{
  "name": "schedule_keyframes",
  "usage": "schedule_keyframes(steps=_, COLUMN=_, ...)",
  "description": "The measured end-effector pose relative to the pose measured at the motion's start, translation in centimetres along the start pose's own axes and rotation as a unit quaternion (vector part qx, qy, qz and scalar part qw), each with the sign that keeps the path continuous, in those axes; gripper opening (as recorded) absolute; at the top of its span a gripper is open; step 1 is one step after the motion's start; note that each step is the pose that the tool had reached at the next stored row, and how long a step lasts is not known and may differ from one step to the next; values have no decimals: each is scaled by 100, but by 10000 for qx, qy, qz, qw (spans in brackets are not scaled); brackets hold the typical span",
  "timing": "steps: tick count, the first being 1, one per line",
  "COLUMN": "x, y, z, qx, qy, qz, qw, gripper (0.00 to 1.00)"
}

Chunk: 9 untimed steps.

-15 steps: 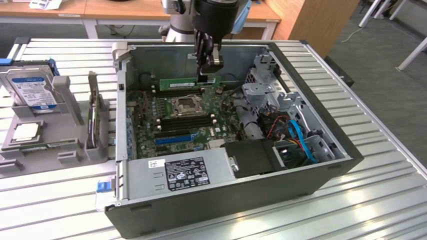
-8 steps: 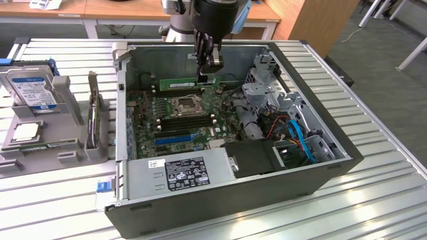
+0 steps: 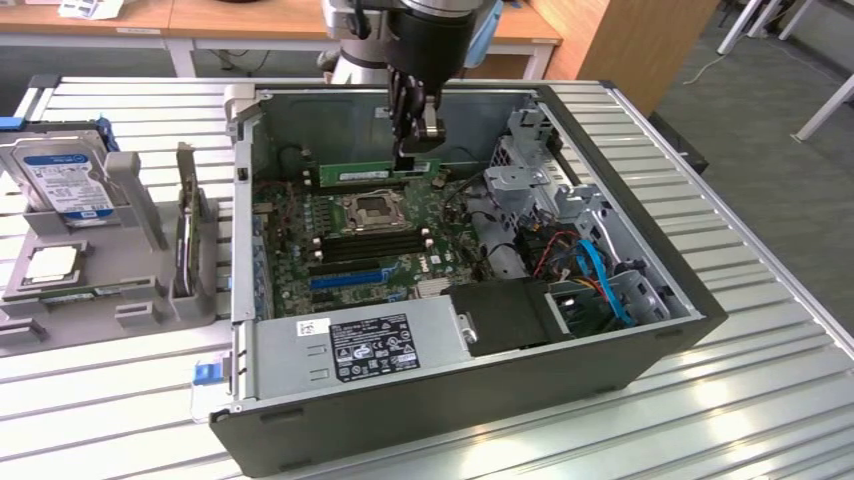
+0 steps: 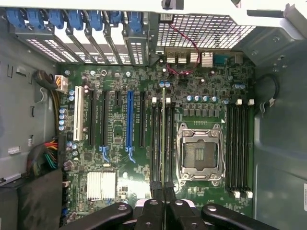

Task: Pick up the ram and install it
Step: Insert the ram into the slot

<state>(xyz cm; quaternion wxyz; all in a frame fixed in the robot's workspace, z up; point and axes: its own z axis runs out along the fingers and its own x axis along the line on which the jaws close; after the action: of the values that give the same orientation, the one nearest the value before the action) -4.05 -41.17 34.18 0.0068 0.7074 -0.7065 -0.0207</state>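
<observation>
Currently: arm reaches down into the open computer case (image 3: pixel 400 430) lying on the slatted table (image 3: pixel 747 400). Gripper (image 3: pixel 416 150) jaws narrow, pinching the ram (image 3: pixel 374 172) by its upper edge. Ram held level, long side running left-right in the exterior view, over the memory slots on the near side of the processor socket (image 3: pixel 374 208). Wrist view: ram (image 4: pixel 163 139) seen edge-on between the fingers, gripper (image 4: pixel 163 194), in line with the black memory slots (image 4: pixel 156 143) beside the socket (image 4: pixel 200 153). Cannot tell whether it touches a slot. Hard drive (image 3: pixel 67 180) stands in a holder well off to the exterior view's left.
</observation>
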Motion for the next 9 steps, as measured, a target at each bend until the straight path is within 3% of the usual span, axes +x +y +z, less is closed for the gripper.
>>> schedule_keyframes(steps=9, x=2, y=-3, z=83, qx=0, qy=0, qz=0, qw=10000, gripper=12)
